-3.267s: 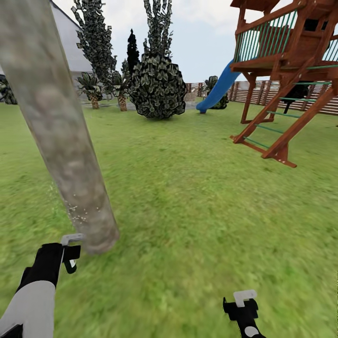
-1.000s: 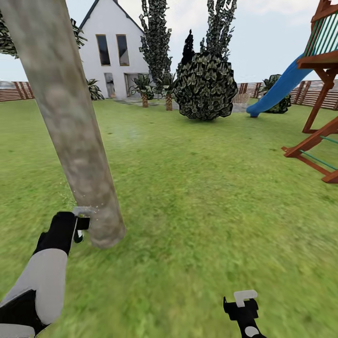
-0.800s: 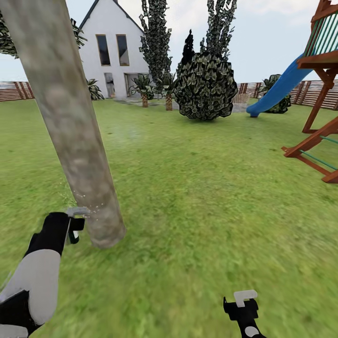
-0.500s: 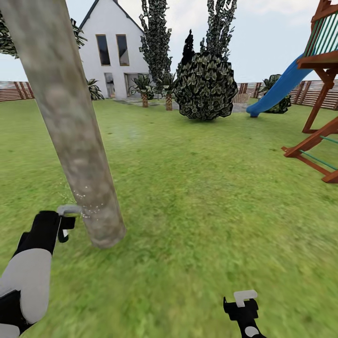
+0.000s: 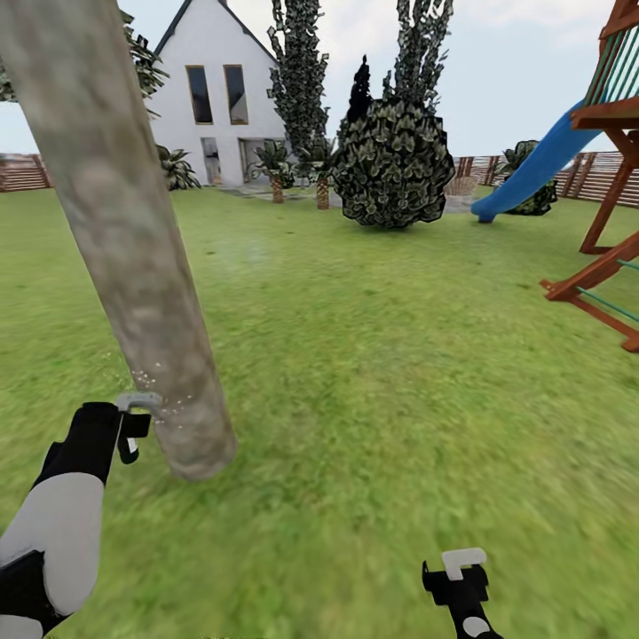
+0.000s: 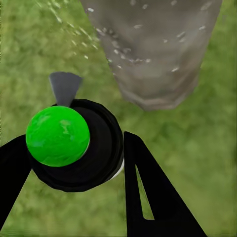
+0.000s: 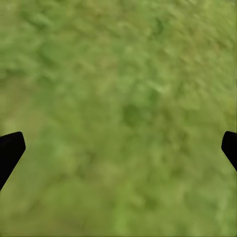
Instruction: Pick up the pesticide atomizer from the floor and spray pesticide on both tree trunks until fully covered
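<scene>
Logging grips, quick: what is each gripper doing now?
Left gripper: shut on the atomizer, by the tree trunk.
Right gripper: open, empty.

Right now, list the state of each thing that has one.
Sprayer: held in the left claw, nozzle toward the trunk.
Tree trunk: leaning, white specks only near its base.
Right claw: open, empty, over grass.

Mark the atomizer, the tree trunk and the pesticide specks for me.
atomizer (image 6: 58,136): left wrist view, green top.
tree trunk (image 5: 115,222): head view, mid-bark.
pesticide specks (image 6: 129,60): left wrist view, white dots low on bark.
</scene>
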Controlling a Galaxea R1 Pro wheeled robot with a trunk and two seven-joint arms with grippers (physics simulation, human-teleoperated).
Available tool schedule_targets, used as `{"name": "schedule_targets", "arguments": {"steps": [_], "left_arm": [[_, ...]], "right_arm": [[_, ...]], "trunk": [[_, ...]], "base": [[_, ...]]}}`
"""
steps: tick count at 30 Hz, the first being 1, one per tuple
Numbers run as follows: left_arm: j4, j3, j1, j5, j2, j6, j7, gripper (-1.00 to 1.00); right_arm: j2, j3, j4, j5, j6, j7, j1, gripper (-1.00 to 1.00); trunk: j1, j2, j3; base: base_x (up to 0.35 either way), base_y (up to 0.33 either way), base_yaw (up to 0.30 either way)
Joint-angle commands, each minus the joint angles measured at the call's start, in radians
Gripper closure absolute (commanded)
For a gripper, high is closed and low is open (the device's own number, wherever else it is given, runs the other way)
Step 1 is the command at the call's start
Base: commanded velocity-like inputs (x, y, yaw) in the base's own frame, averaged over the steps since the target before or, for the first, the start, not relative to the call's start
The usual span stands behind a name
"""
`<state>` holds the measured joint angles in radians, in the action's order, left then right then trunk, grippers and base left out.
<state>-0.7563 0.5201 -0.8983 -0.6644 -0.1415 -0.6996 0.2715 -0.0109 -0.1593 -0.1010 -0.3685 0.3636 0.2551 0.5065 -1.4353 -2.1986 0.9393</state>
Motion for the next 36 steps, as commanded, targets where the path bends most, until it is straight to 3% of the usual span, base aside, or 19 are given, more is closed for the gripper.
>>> {"name": "schedule_targets", "arguments": {"steps": [1, 5, 20, 27, 36], "left_arm": [[0.0, 0.003, -0.001, -0.012, 0.007, -0.001, 0.009, 1.0], [0.0, 0.003, -0.001, -0.012, 0.022, -0.001, 0.009, 1.0], [0.0, 0.01, 0.001, -0.013, 0.019, 0.0, 0.009, 1.0], [0.01, 0.014, 0.098, -0.013, 0.014, 0.0, 0.01, 1.0], [0.014, 0.007, 0.1, -0.017, 0.022, -0.032, 0.008, 1.0]], "right_arm": [[0.0, -0.008, 0.001, -0.01, 0.004, 0.003, 0.001, -1.0], [0.0, -0.008, 0.001, -0.01, 0.005, 0.003, 0.001, -1.0], [0.0, -0.008, 0.001, -0.01, 0.004, 0.003, 0.001, -1.0], [0.0, -0.008, 0.001, -0.01, 0.005, 0.003, 0.001, -1.0], [0.0, -0.008, 0.001, -0.01, 0.005, 0.003, 0.001, -1.0]], "trunk": [[0.0, 0.0, 0.001], [0.0, 0.0, 0.001], [0.0, 0.0, 0.001], [0.0, 0.0, 0.001], [0.0, 0.0, 0.001]], "base": [[0.002, -0.213, 0.174], [0.0, -0.256, 0.042], [0.089, -0.245, 0.003], [0.066, -0.045, 0.256], [0.073, 0.0, 0.092]]}}
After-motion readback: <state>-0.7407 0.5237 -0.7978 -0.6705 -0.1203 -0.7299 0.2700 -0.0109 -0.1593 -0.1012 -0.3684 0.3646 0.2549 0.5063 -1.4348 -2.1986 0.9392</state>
